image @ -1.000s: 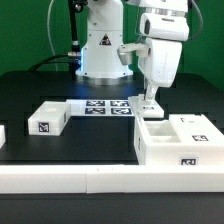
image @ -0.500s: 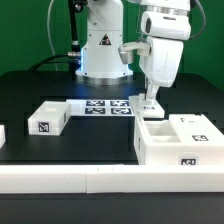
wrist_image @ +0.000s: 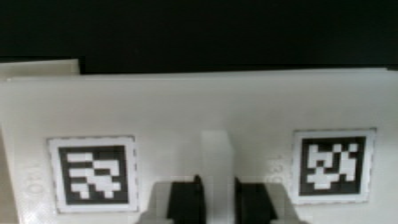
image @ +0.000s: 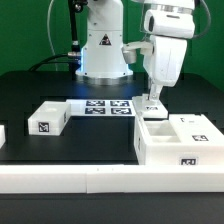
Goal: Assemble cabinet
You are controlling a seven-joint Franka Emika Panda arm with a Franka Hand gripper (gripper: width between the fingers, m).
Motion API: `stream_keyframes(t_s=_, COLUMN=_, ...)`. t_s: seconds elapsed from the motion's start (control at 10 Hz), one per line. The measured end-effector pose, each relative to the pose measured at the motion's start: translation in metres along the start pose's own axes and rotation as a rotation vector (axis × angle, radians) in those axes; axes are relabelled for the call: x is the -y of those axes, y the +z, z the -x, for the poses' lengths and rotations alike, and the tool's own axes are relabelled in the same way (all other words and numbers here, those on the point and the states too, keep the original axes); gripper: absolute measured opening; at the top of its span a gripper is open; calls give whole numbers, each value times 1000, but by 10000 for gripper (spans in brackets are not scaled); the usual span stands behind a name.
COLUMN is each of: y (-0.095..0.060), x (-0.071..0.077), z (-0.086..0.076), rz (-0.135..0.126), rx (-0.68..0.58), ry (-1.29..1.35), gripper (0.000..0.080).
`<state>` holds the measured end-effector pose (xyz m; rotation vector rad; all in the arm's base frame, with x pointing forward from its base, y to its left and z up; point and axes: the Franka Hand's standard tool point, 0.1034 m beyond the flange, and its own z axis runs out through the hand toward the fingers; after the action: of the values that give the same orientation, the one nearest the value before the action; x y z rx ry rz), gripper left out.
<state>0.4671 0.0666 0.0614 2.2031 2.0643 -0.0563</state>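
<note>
The cabinet, a large white box with inner compartments and a tag on its front, stands at the exterior view's right. My gripper hangs just above its rear left corner. The fingers are shut on a small white tagged panel. In the wrist view that panel fills the picture, with a tag on each side of a middle ridge. The ridge runs between my two dark fingers, and my gripper is closed on it.
The marker board lies in the middle to the left of the gripper. A small white tagged block sits at the exterior view's left, another at the far left edge. A long white rail runs along the front. The robot base stands behind.
My gripper has shifted slightly toward the exterior view's right with the panel still in it. Nothing else has moved.
</note>
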Motion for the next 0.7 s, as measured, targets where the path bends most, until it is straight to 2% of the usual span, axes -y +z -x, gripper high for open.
stream_keyframes(t_s=0.4, y=4, x=-2, z=1, rz=-7, rx=6, ry=4, gripper=64)
stream_keyframes(t_s=0.7, y=4, x=-8, z=-1, rz=-1, rx=6, ry=-3, gripper=64)
